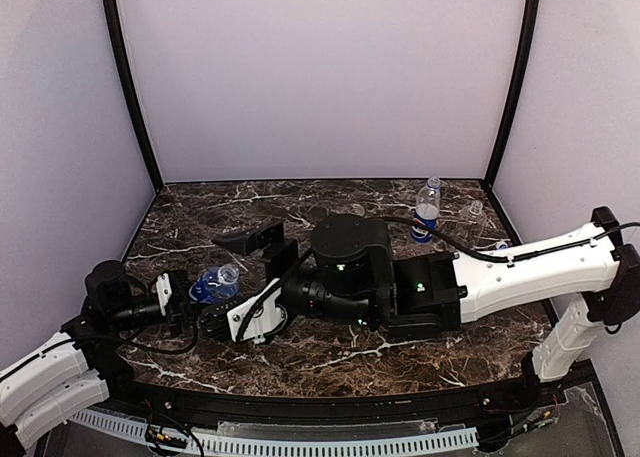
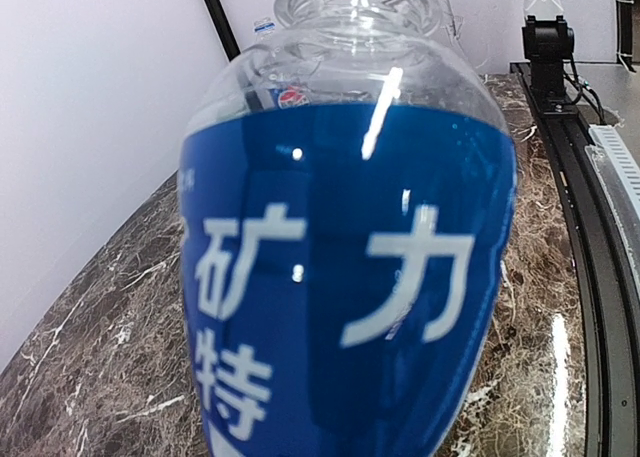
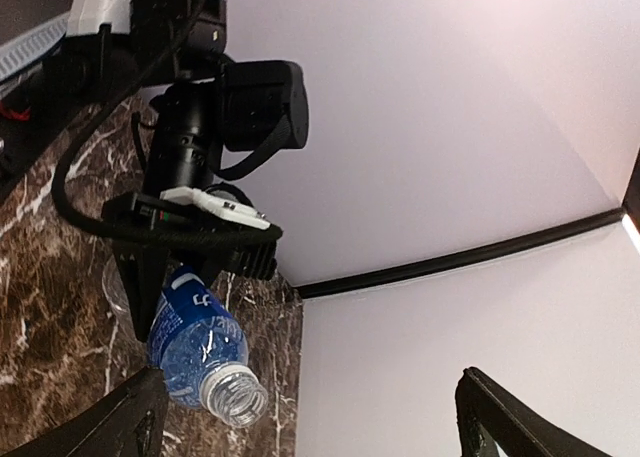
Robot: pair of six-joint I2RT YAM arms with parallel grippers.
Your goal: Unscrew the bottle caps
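Dark marble tabletop (image 1: 400,352) carries everything. Right arm (image 1: 520,272) stretches high from the right edge to mid-frame, its right gripper (image 3: 310,397) spread wide, one finger on either side of the bottle mouth without touching it. Left arm (image 1: 45,382) reaches in from the lower left; left gripper (image 1: 190,295) clamps the blue-labelled bottle (image 1: 215,282), held sideways with its white cap on. Another bottle (image 1: 427,212) stands upright at upper right, well apart
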